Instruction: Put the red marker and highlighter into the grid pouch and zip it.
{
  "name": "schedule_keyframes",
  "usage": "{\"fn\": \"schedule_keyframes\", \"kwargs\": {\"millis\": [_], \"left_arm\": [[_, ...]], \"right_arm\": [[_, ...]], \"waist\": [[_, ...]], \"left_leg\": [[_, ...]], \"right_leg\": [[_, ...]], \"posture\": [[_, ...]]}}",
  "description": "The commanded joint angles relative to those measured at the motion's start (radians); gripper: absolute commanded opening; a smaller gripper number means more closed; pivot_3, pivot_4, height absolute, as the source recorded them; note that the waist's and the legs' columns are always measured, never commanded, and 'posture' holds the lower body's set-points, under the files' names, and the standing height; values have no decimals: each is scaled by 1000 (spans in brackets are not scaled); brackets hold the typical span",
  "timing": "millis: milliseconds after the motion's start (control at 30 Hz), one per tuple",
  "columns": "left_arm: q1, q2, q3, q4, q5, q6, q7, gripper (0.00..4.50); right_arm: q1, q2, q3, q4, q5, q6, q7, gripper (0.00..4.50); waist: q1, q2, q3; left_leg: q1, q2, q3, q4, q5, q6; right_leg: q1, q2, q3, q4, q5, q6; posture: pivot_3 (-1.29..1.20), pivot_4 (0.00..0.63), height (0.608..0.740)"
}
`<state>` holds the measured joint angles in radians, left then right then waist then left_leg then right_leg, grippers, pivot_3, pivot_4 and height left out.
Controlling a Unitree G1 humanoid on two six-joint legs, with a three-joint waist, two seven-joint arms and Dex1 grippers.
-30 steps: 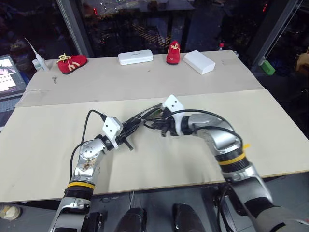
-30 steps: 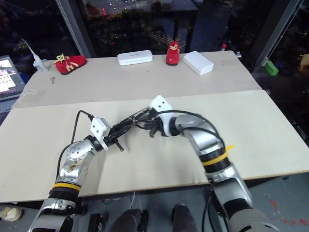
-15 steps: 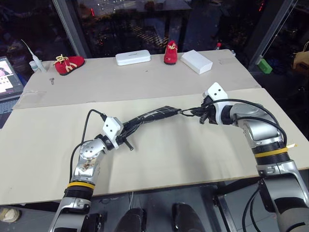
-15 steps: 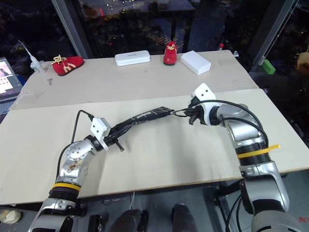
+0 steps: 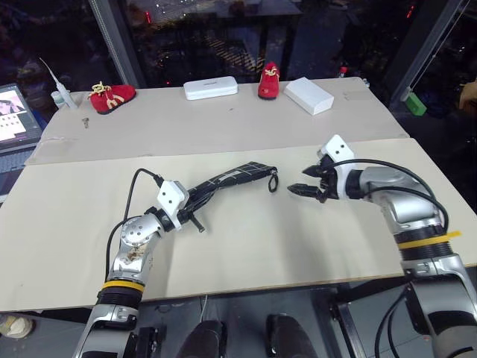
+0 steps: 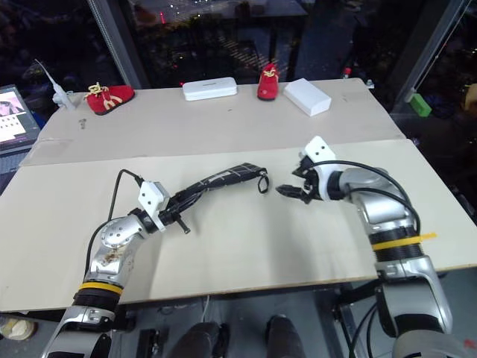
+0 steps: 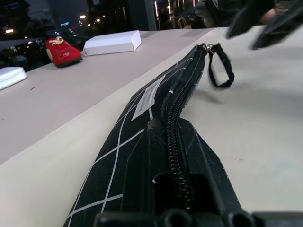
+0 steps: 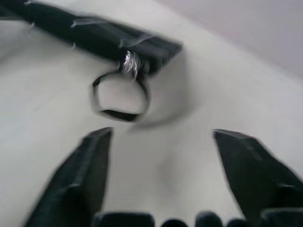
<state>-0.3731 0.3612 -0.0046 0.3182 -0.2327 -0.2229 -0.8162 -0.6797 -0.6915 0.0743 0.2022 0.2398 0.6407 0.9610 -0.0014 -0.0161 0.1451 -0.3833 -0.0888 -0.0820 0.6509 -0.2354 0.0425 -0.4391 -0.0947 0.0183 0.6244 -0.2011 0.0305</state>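
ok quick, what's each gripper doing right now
Left gripper: shut on the black fabric grid pouch with white lines.
Right gripper: open, holding nothing, apart from the pouch's zipper loop.

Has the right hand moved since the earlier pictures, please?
Yes. The right hand has drawn away to the right along the table, now apart from the pouch, with the loop hanging free, and stands open.

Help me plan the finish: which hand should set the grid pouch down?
Left. The left hand is shut on the grid pouch; the right hand is open, apart from the pull loop.
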Motion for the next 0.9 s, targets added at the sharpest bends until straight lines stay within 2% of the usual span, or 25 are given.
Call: {"fn": "schedule_keyframes", "kwargs": {"millis": [33,233,567,600,633,667,700,767,900], "left_arm": [[-13,29,-17,-26,23,-68,-44,0],[-43,64,-73,-12,35,-175,-175,0],[-81,93,-133,97,31,-322,-372,0],[-84,91,-134,107,29,-331,-379,370],[-83,92,-136,113,5,-300,-411,370],[-84,93,-137,123,2,-303,-426,828],[-85,87,-133,126,-5,-297,-427,1032],[-91,64,-110,116,-23,-254,-390,1779],[-62,50,-99,15,-52,-105,-325,3272]], "right_arm": [[66,-107,-155,-124,123,-11,119,3843],[259,-166,-253,-282,195,-40,163,3843],[417,-98,-248,-376,214,-9,38,3843],[424,-94,-248,-378,216,-9,33,3893],[428,-94,-245,-375,210,-13,27,3893],[427,-96,-242,-368,205,-16,24,3905],[426,-98,-240,-362,202,-18,22,3905],[417,-104,-233,-346,195,-23,20,3905],[408,-113,-224,-322,186,-32,23,3905]], "waist": [[6,0,0],[7,0,0],[11,0,0],[12,0,0],[13,0,0],[12,0,0],[11,0,0],[11,0,0],[12,0,0]], "left_leg": [[0,0,0,1,0,1],[1,1,1,1,-1,1],[2,1,3,2,-1,2],[2,1,3,3,-1,2],[2,1,3,3,-1,2],[2,1,3,3,-2,2],[2,1,3,3,-2,2],[2,1,3,4,-2,3],[3,1,2,7,-3,5]], "right_leg": [[0,0,0,0,0,0],[2,0,0,-1,0,0],[3,-1,1,0,0,1],[3,0,1,0,0,1],[3,-1,1,0,0,1],[3,-1,1,0,0,1],[3,-1,1,0,0,1],[3,-1,1,0,1,1],[6,0,0,0,1,2]], "posture": [[0,150,740],[0,150,740],[0,150,740],[0,150,740],[0,150,740],[0,150,740],[0,150,740],[0,150,740],[0,150,740]]}}
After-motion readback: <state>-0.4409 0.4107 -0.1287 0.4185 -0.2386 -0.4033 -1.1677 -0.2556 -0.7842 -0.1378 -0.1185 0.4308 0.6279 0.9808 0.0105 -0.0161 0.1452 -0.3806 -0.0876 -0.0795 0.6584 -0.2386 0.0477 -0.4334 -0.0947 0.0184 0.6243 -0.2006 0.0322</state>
